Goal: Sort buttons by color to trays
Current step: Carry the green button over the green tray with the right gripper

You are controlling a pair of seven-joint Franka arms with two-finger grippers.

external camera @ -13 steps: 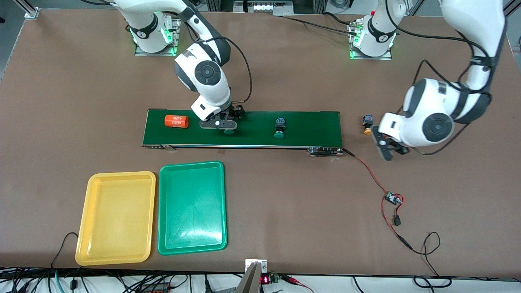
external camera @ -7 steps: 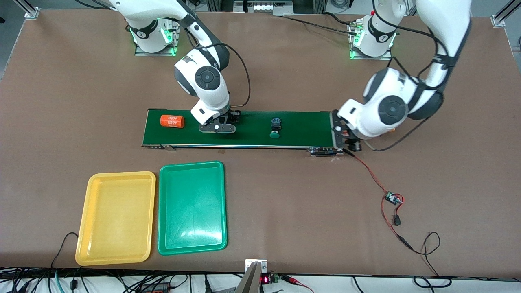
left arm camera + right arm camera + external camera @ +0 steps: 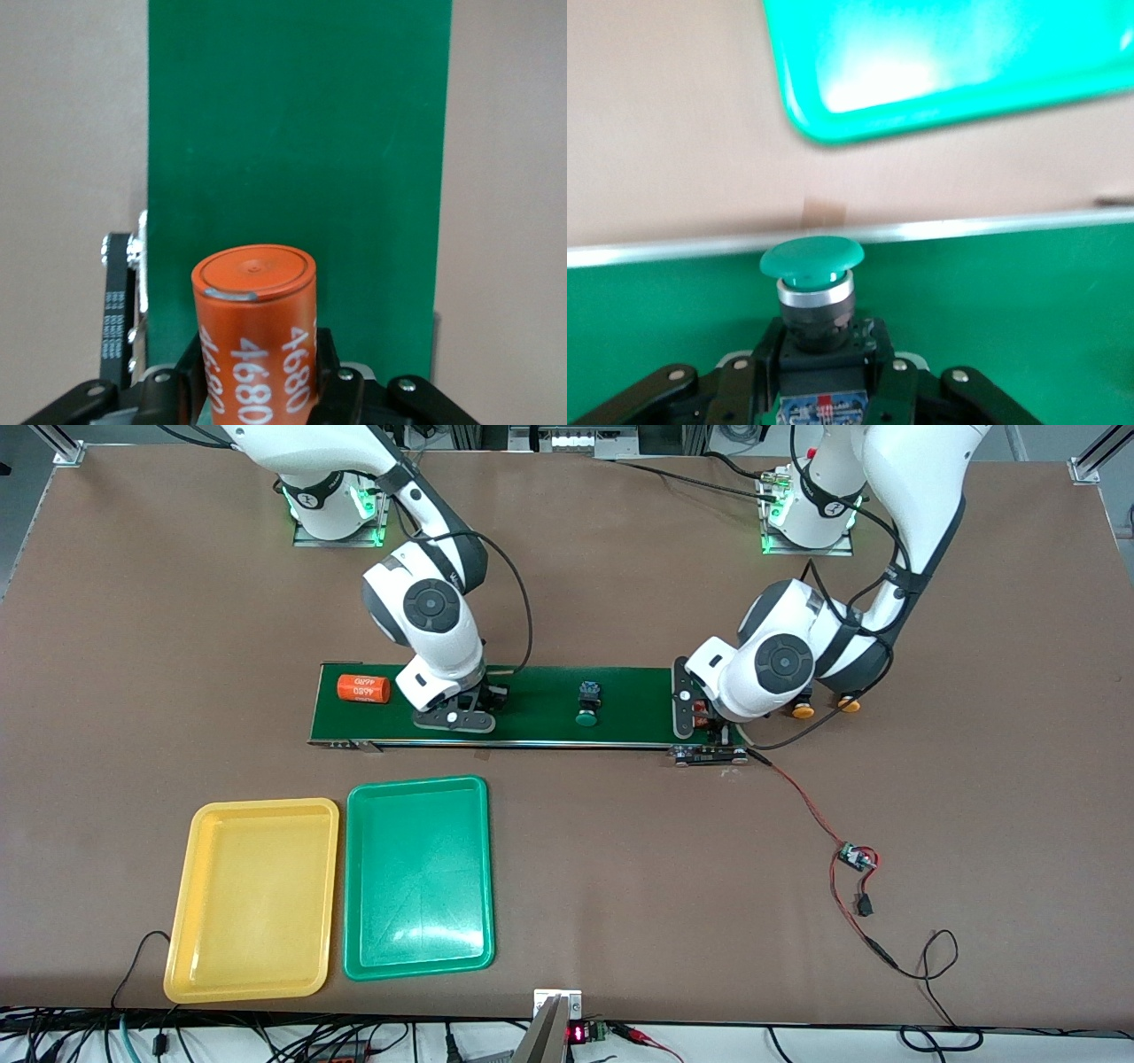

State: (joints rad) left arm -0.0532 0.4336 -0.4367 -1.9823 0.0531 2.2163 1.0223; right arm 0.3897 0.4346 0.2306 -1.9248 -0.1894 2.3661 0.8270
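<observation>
My right gripper (image 3: 452, 718) is low over the dark green belt (image 3: 540, 691), shut on a green-capped button (image 3: 812, 266). A second green button (image 3: 586, 704) lies on the belt's middle. My left gripper (image 3: 684, 710) is over the belt's end nearest the left arm, shut on an orange cylinder (image 3: 257, 341) marked 4680. Two orange-yellow button caps (image 3: 803, 711) (image 3: 849, 706) show on the table beside that end, partly hidden by the left arm. The yellow tray (image 3: 252, 899) and green tray (image 3: 416, 877) lie side by side, nearer the front camera; the green tray also shows in the right wrist view (image 3: 948, 62).
Another orange cylinder (image 3: 363, 689) lies on the belt toward the right arm's end. A red and black cable runs from the belt's motor end (image 3: 709, 755) to a small circuit board (image 3: 855, 857) on the table.
The left arm swung from the table beside the belt onto the belt's end. The loose green button and orange cylinder drifted toward the right arm's end, and the right gripper moved the same way.
</observation>
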